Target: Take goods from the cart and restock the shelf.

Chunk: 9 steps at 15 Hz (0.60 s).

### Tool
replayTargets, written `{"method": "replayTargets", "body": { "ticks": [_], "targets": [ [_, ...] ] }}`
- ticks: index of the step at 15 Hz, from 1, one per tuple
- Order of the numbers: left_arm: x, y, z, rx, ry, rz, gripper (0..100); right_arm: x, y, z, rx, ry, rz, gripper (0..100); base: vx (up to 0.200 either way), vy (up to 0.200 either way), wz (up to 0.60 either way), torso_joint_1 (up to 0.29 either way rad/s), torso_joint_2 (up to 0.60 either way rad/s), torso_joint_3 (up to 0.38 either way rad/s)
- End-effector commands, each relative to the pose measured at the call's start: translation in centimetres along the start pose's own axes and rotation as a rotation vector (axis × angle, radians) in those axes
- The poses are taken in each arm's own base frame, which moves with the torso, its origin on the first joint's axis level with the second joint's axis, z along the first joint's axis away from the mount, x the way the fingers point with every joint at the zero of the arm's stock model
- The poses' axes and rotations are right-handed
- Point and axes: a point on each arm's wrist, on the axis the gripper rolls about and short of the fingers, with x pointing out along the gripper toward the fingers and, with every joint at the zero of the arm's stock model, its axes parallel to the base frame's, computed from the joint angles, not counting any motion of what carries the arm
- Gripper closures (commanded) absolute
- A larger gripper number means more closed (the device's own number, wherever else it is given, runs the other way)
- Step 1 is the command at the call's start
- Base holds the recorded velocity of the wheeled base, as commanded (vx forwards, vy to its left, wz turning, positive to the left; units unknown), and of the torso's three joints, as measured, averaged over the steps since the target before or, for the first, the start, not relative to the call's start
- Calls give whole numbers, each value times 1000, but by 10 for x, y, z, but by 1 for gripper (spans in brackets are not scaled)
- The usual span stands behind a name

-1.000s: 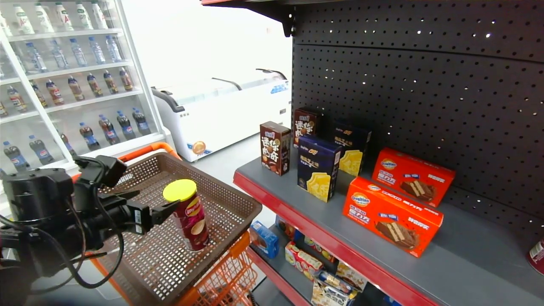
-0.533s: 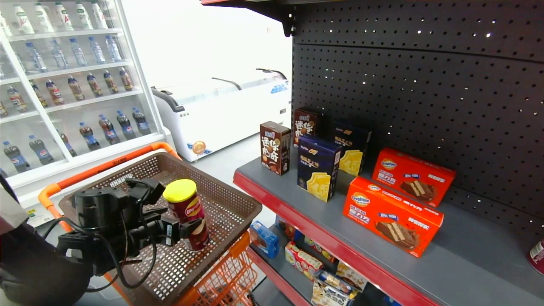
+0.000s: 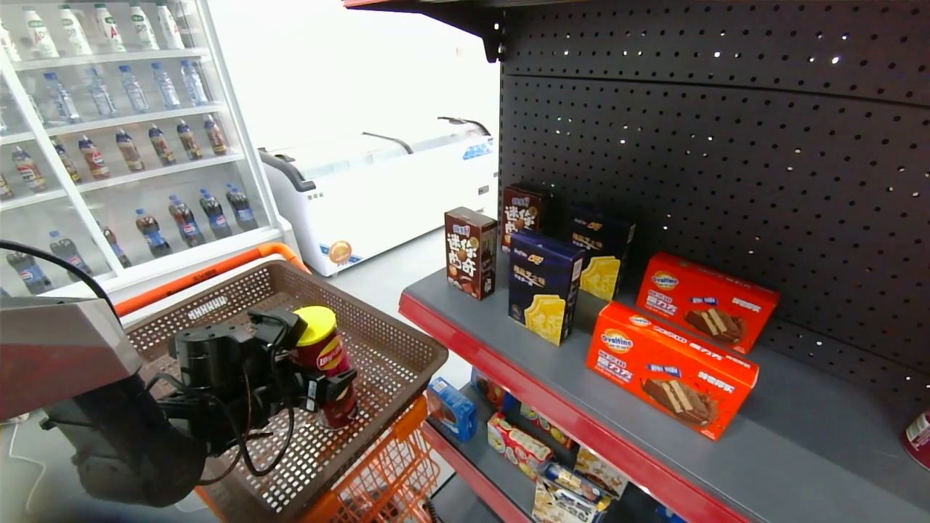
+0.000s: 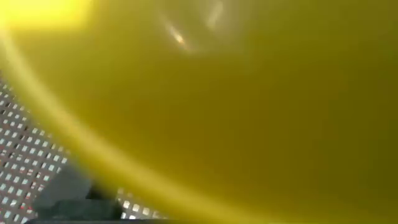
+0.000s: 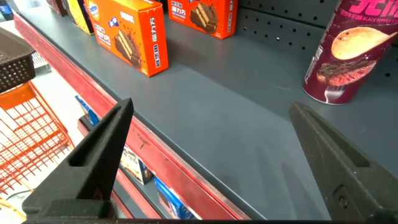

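A red chip can point(image 3: 327, 354) with a yellow lid stands upright in the brown basket point(image 3: 396, 340) of the orange cart. My left gripper point(image 3: 325, 378) is open with a finger on each side of the can's middle. The yellow lid point(image 4: 236, 106) sits very close in the left wrist view. My right gripper point(image 5: 211, 162) hangs open over the grey shelf point(image 5: 205, 106), holding nothing. A dark red chip can point(image 5: 348, 50) stands on the shelf beyond it, seen in the head view at the far right edge point(image 3: 917, 438).
The shelf point(image 3: 508, 349) holds brown boxes point(image 3: 470, 252), blue boxes point(image 3: 543, 287) and orange boxes point(image 3: 672, 370), backed by black pegboard. A lower shelf point(image 3: 516, 443) carries more goods. A drinks fridge point(image 3: 109, 145) and chest freezer point(image 3: 378, 181) stand behind the cart.
My left arm has come down into the basket and moved forward, so the open fingers now straddle the chip can. The can has stayed in place.
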Motion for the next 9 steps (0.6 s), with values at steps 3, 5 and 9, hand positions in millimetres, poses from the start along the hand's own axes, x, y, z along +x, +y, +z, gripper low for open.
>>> {"method": "replayTargets", "body": {
  "ticks": [3, 5, 9],
  "targets": [
    [5, -3, -1, -2, 20, 2, 100, 0, 0, 0, 0, 1, 0, 0, 0, 0, 0, 0, 0, 0],
    [0, -5, -5, -1, 48, 33, 100, 0, 0, 0, 0, 1, 0, 0, 0, 0, 0, 0, 0, 0],
    [-53, -12, 29, -40, 16, 99, 100, 0, 0, 0, 0, 1, 0, 0, 0, 0, 0, 0, 0, 0]
  ]
}}
